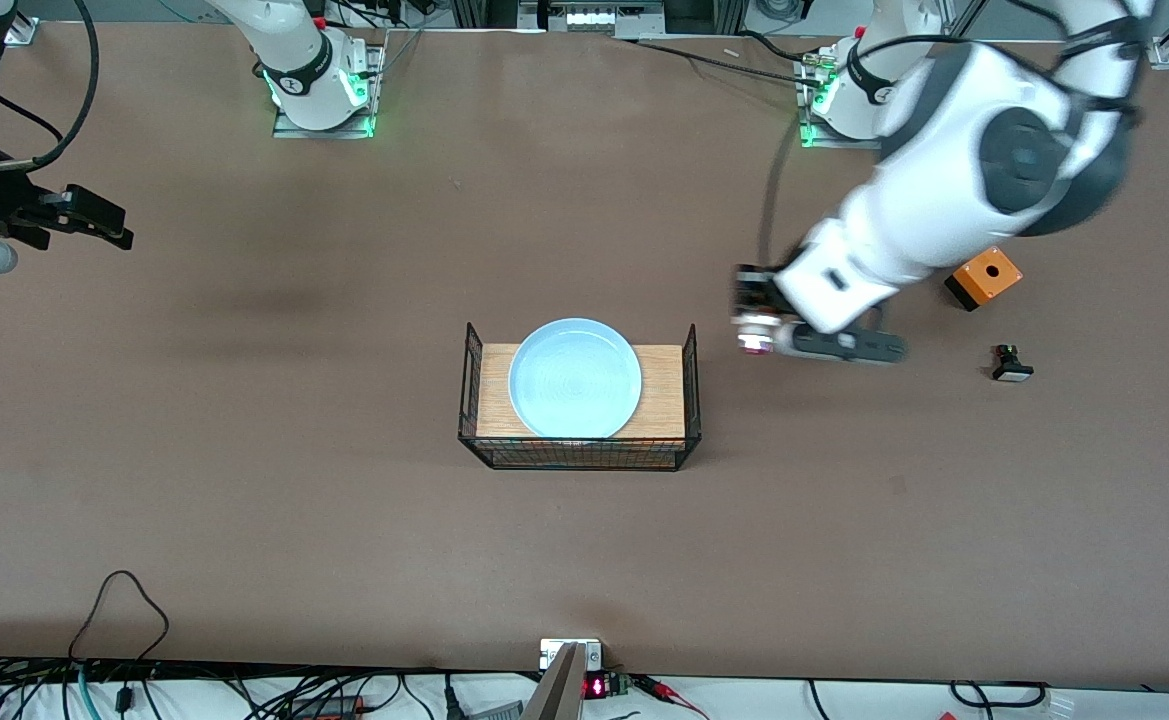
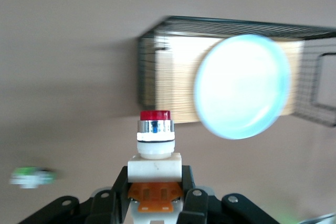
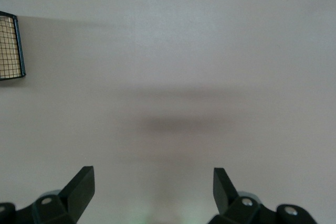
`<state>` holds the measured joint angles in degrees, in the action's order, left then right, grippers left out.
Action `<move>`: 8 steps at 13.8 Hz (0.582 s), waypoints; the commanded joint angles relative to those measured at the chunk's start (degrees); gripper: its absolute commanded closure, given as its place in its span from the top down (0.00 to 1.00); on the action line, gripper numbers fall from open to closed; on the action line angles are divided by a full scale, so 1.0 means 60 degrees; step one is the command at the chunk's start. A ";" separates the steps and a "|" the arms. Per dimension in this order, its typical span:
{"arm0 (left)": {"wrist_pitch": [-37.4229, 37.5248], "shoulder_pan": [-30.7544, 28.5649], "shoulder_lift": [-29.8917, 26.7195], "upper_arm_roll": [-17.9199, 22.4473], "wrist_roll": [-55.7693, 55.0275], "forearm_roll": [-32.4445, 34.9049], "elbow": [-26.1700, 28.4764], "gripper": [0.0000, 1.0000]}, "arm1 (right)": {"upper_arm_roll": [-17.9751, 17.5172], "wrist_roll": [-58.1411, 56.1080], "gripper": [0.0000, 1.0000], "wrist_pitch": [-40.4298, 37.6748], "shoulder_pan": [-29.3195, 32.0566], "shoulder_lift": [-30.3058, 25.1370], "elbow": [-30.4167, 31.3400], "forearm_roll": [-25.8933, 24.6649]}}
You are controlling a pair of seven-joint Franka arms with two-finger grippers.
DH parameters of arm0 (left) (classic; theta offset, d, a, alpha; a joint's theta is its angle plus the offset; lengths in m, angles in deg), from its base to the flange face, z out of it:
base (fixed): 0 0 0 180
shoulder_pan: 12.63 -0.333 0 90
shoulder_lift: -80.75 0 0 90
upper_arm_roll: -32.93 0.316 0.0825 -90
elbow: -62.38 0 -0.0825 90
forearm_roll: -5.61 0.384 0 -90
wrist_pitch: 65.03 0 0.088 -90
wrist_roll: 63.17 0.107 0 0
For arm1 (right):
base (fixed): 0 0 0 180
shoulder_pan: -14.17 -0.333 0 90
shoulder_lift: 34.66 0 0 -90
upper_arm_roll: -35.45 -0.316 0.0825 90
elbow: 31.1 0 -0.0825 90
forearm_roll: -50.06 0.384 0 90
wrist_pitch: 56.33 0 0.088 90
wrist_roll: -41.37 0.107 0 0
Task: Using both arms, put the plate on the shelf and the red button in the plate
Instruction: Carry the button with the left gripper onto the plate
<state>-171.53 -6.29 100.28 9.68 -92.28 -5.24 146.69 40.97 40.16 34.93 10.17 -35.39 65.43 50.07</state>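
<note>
The pale-blue plate (image 1: 574, 378) lies on a wooden board inside a black wire basket (image 1: 690, 400) at mid-table. It also shows in the left wrist view (image 2: 241, 85). My left gripper (image 1: 752, 335) is in the air over bare table beside the basket, toward the left arm's end. It is shut on the red button (image 2: 155, 140), gripping its white body, with the orange block between the fingers and the red tip pointing toward the basket (image 2: 315, 77). My right gripper (image 1: 94, 222) is open and empty above the right arm's end of the table; the right wrist view shows only bare table between its fingers (image 3: 79, 184).
An orange box (image 1: 984, 277) and a black button with a white cap (image 1: 1011, 364) lie toward the left arm's end. A white green-tipped part (image 2: 31, 177) lies on the table in the left wrist view. A basket corner (image 3: 10, 45) shows in the right wrist view.
</note>
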 commanded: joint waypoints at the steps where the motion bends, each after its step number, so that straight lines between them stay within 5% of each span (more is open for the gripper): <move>1: -0.1401 0.1166 0.1326 0.0053 -0.1910 -0.0067 -0.1086 0.18 | -0.0012 0.0158 1.00 -0.0004 -0.0035 -0.0173 0.0097 -0.0133; 4: -0.3221 0.1914 0.2250 0.0127 -0.2821 0.0749 -0.1103 0.18 | -0.0041 0.0085 1.00 -0.0034 -0.0094 -0.0318 0.0214 -0.0147; 8: -0.4015 0.2619 0.3291 0.0171 -0.4606 0.3487 -0.1117 0.18 | -0.0056 -0.0061 1.00 0.0360 -0.0109 -0.0977 0.1149 -0.0205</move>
<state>-194.78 7.15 116.90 9.84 -115.10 9.71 143.11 40.86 40.19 35.03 9.84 -36.93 67.21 50.03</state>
